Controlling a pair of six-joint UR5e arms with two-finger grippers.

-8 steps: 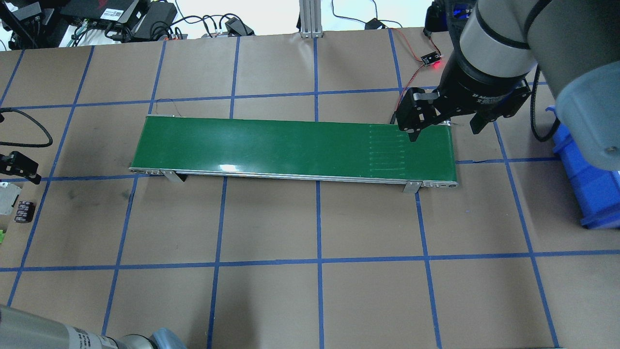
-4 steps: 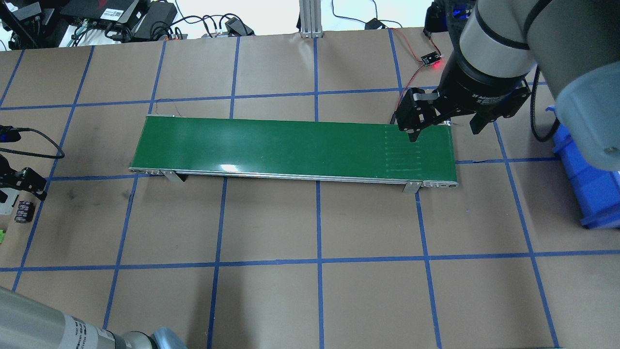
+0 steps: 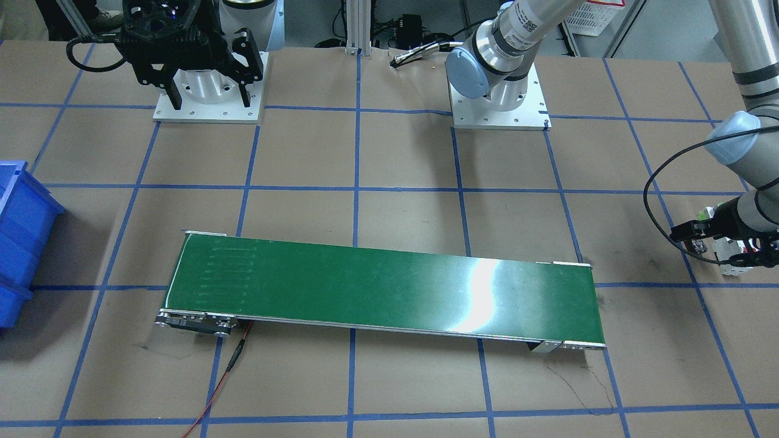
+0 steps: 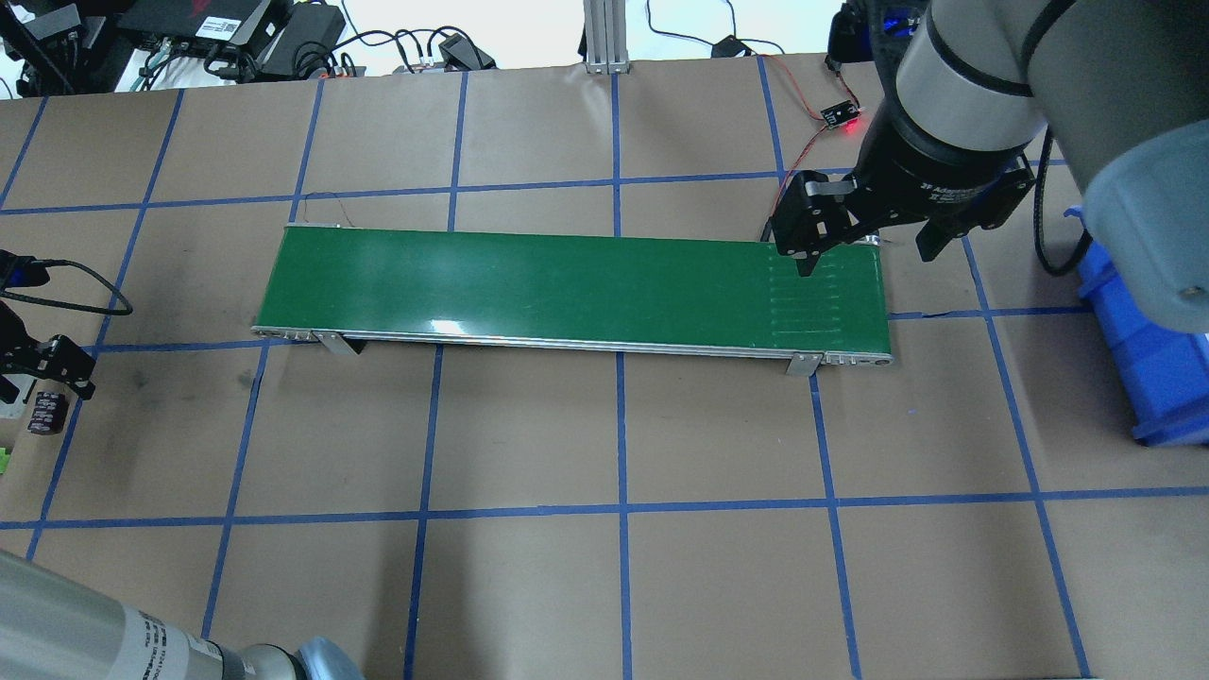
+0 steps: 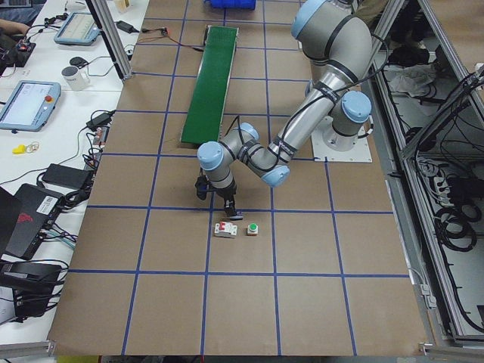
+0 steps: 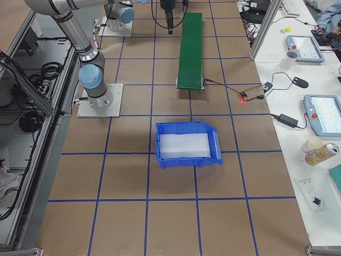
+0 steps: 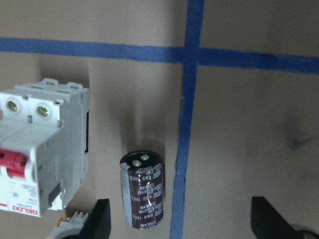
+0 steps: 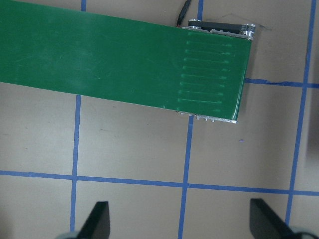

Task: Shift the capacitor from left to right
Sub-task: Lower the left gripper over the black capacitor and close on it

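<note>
The capacitor [image 7: 143,189] is a small dark cylinder with silvery-pink markings. It lies on the brown table next to a blue tape line, at the far left of the overhead view [image 4: 45,414]. My left gripper [image 7: 182,226] is open above it; the capacitor lies between the fingers, close to the left fingertip [image 7: 99,219]. The left gripper also shows at the overhead view's left edge [image 4: 38,366]. My right gripper [image 4: 864,244] is open and empty, hovering over the right end of the green conveyor belt [image 4: 567,283].
A white circuit breaker [image 7: 40,159] with red switches stands just beside the capacitor. A green-capped push button [image 5: 253,228] sits near it. A blue bin [image 4: 1152,359] stands past the belt's right end. A red-lit sensor board [image 4: 841,118] with wires lies behind the belt.
My left gripper has come further into the overhead view and moved toward the capacitor. The ribbed marks on the belt have shifted right. The right arm has not moved.
</note>
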